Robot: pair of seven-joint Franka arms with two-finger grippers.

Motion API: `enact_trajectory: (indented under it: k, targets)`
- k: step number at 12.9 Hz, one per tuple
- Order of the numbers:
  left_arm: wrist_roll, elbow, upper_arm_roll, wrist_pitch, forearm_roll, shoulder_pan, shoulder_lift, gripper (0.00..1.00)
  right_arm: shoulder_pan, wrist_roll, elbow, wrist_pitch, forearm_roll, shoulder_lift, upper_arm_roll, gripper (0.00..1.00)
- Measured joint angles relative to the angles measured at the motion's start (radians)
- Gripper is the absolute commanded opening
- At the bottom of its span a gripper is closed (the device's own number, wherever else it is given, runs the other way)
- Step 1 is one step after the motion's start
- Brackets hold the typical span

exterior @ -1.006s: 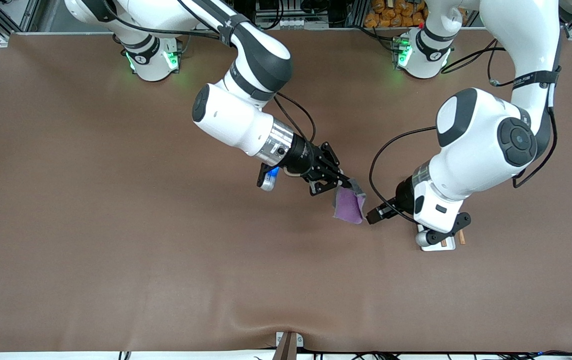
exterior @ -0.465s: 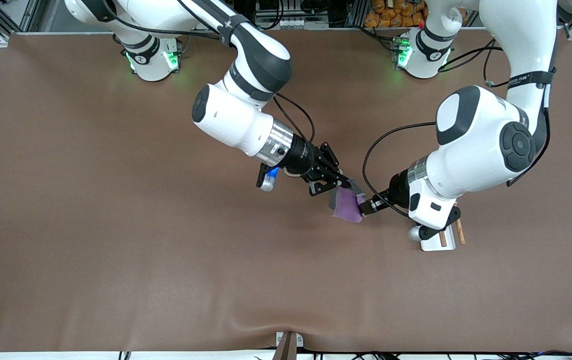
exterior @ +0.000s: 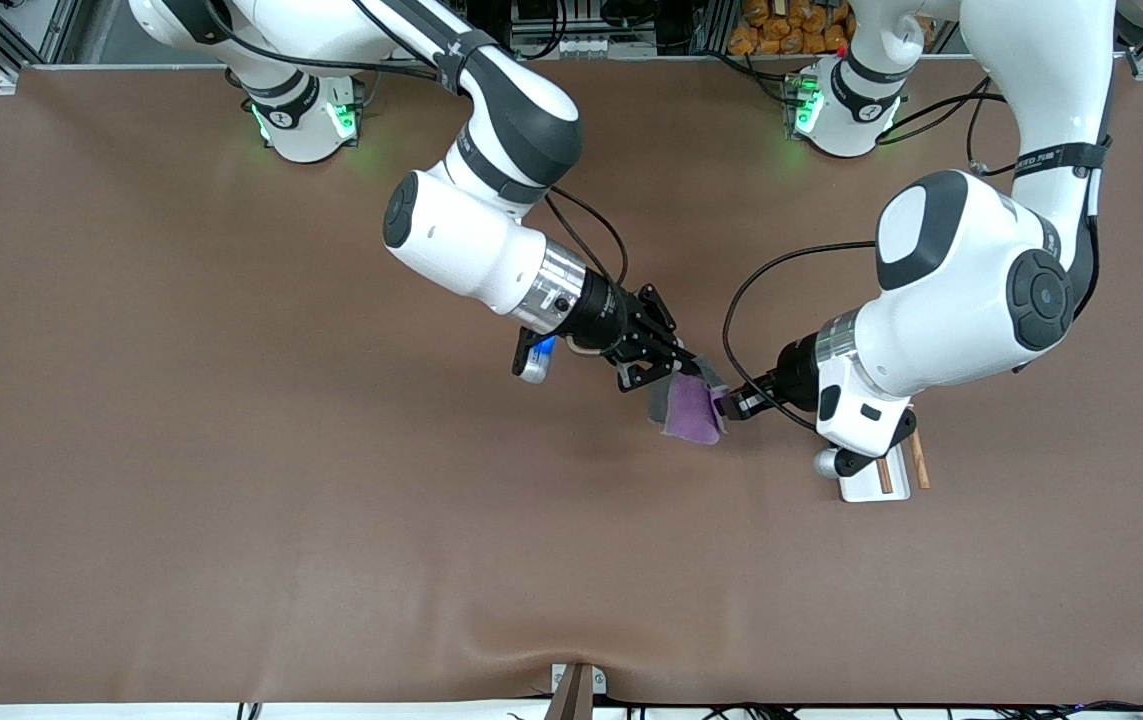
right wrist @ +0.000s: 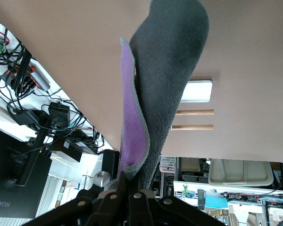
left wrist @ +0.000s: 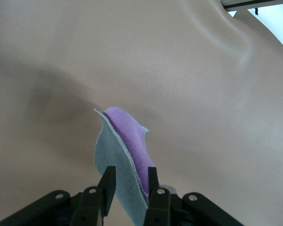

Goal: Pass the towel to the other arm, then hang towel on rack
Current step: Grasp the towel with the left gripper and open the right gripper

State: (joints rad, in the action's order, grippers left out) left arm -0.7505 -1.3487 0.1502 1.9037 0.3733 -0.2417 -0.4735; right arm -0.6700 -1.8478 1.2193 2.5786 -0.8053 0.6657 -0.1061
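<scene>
The towel (exterior: 693, 410), grey on one side and purple on the other, hangs above the middle of the table. My right gripper (exterior: 688, 371) is shut on its upper corner, and in the right wrist view the towel (right wrist: 165, 70) droops away from the right gripper (right wrist: 127, 176). My left gripper (exterior: 731, 405) is at the towel's free edge. In the left wrist view the towel (left wrist: 125, 150) runs between its fingers (left wrist: 152, 179): one touches the purple side, the other stands a little off the grey side. The rack (exterior: 876, 482) sits partly under the left wrist.
The rack's white base (right wrist: 196, 91) and two wooden rods (right wrist: 193, 112) lie on the brown table cover (exterior: 231, 450). The cover has a raised wrinkle (exterior: 531, 640) near the front edge, by a small bracket (exterior: 576, 690).
My left gripper has moved a short way to the towel's edge, and its fingers have narrowed around the cloth. The towel is nudged slightly. The right arm has stayed still.
</scene>
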Motion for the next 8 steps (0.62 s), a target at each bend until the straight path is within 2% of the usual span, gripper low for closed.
enact_trajectory:
  k: [6, 8]
  targets:
    - [0.0, 0.005, 0.004, -0.002, 0.032, -0.004, 0.0, 0.35, 0.0, 0.0, -0.001, -0.002, 0.004, 0.0, 0.001, 0.0]
    - [-0.001, 0.01, 0.004, -0.003, 0.033, -0.004, 0.0, 0.23, 0.0, 0.0, -0.002, -0.002, 0.004, 0.0, 0.001, 0.0]
